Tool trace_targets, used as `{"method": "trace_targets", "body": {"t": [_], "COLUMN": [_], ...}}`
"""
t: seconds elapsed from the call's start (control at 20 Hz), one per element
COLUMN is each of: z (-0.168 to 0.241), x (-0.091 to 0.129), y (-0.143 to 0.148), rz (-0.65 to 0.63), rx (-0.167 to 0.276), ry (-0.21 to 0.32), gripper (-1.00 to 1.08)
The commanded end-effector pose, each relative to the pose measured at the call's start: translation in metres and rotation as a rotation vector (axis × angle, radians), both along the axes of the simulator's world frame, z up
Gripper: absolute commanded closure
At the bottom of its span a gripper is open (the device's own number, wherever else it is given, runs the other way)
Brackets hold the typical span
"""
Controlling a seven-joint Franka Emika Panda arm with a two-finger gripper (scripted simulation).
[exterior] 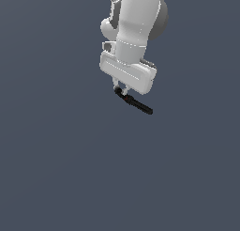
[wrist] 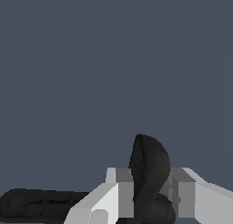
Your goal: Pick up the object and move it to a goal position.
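The object (exterior: 136,102) is a small thin black clamp-like thing with a tiny red spot. It hangs below my white gripper (exterior: 123,91) and slants down toward the exterior view's right. The two fingers are closed on its upper end. In the wrist view the black object (wrist: 148,173) sits pinched between the two grey-white fingers (wrist: 120,191), and one black leg (wrist: 41,205) stretches sideways. The gripper holds the object up in open space; no surface shows touching it.
Only a plain dark grey-blue background shows in both views. The white arm (exterior: 136,23) comes down from the top of the exterior view. No goal marker shows.
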State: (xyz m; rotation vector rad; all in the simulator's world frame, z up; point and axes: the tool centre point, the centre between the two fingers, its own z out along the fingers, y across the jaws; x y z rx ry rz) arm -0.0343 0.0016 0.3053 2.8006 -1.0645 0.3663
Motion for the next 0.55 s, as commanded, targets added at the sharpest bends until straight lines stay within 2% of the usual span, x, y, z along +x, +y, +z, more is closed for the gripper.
{"method": "trace_targets", "body": {"t": [0.0, 0.5], "z": [0.016, 0.042], "x": [-0.003, -0.01], "y": [0.004, 0.013], "rz": [0.0, 0.001], "rx": [0.001, 0.001], "ry": [-0.004, -0.004], "gripper": [1.08, 1.08]}}
